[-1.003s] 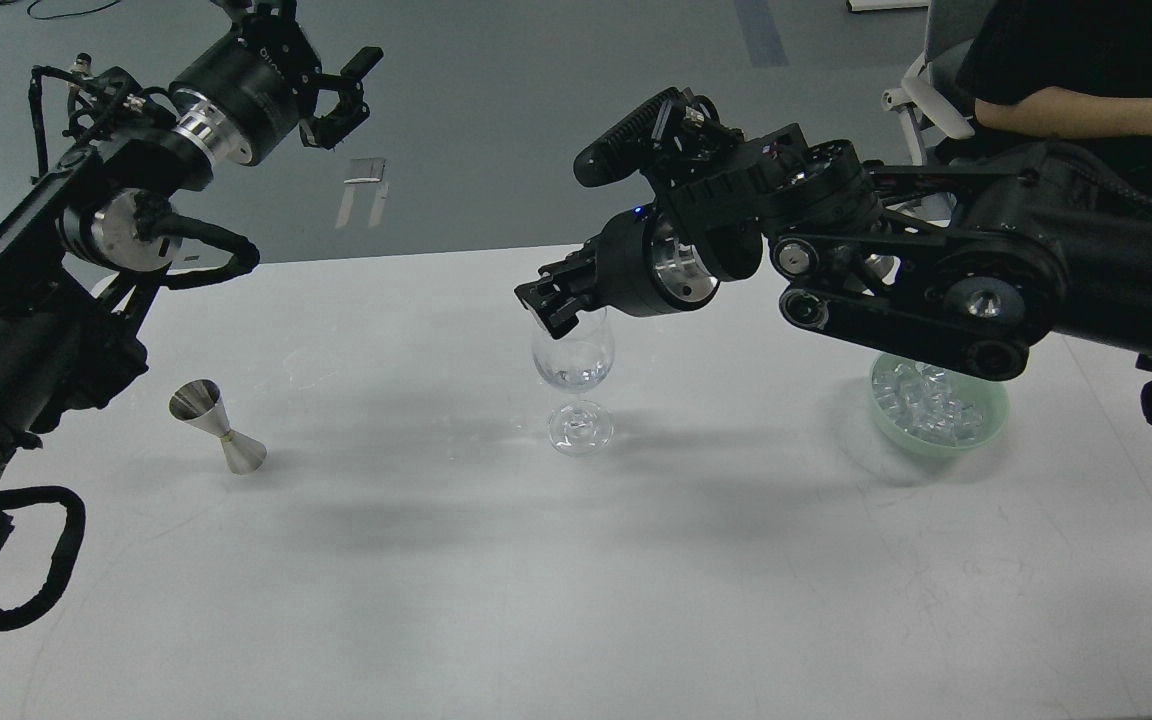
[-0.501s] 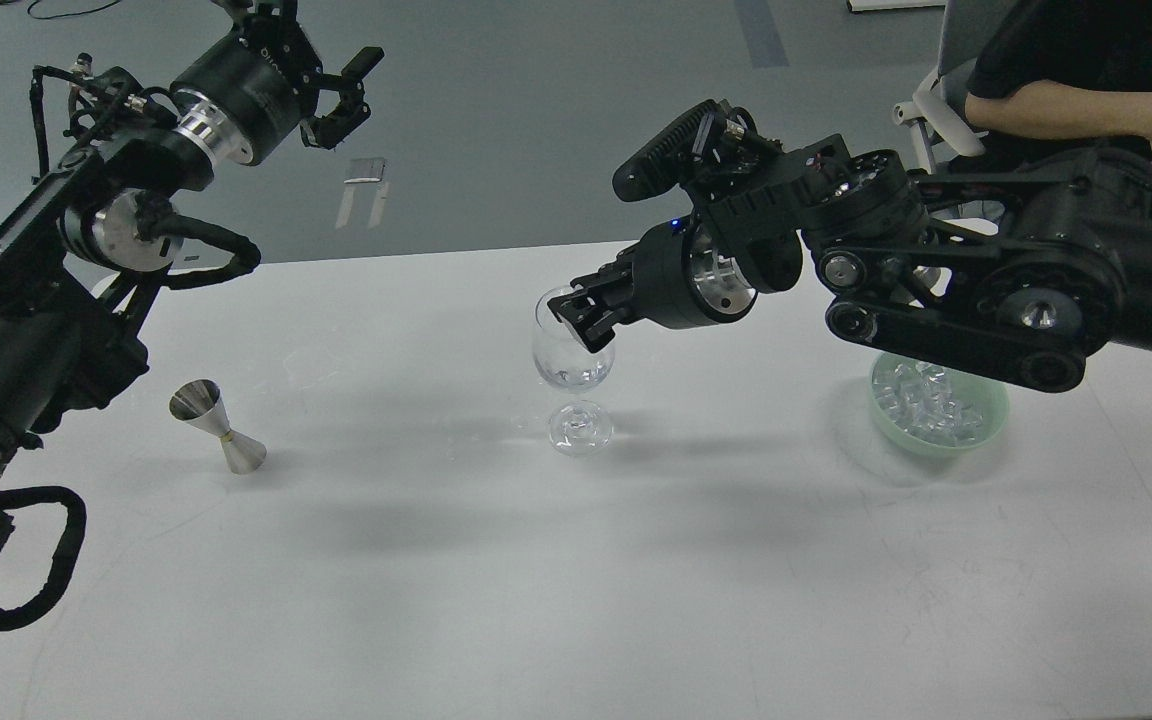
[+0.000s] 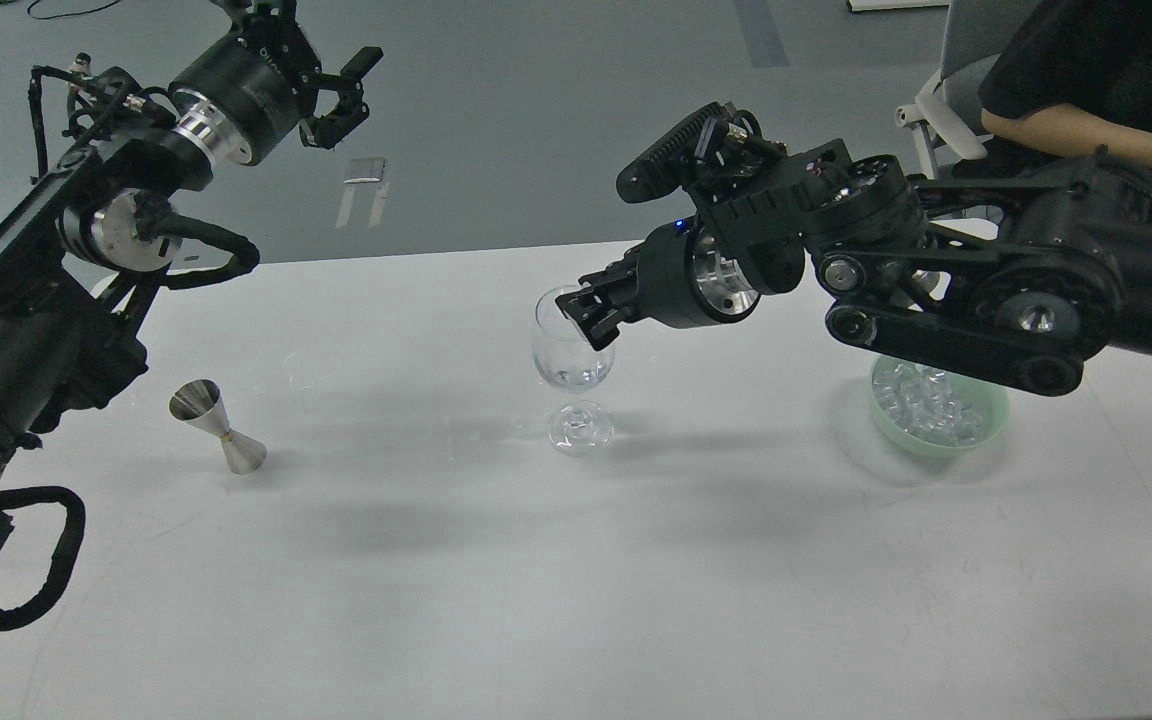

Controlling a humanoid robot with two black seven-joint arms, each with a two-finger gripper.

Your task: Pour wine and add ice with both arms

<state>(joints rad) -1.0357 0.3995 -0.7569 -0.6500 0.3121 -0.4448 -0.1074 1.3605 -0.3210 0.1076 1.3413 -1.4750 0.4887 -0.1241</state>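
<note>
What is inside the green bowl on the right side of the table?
The bowl holds ice, many clear cubes. The right arm covers its far rim, so that part is hidden.

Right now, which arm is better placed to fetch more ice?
Right. Its tool sits at the wine glass rim, with the green bowl of ice beneath that arm. The left tool is raised far left, across the table.

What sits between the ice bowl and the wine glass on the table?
Nothing visible on the table. The stretch between the bowl of ice and the glass is bare. Only the right arm hangs over it, with the right gripper at the glass rim.
</note>
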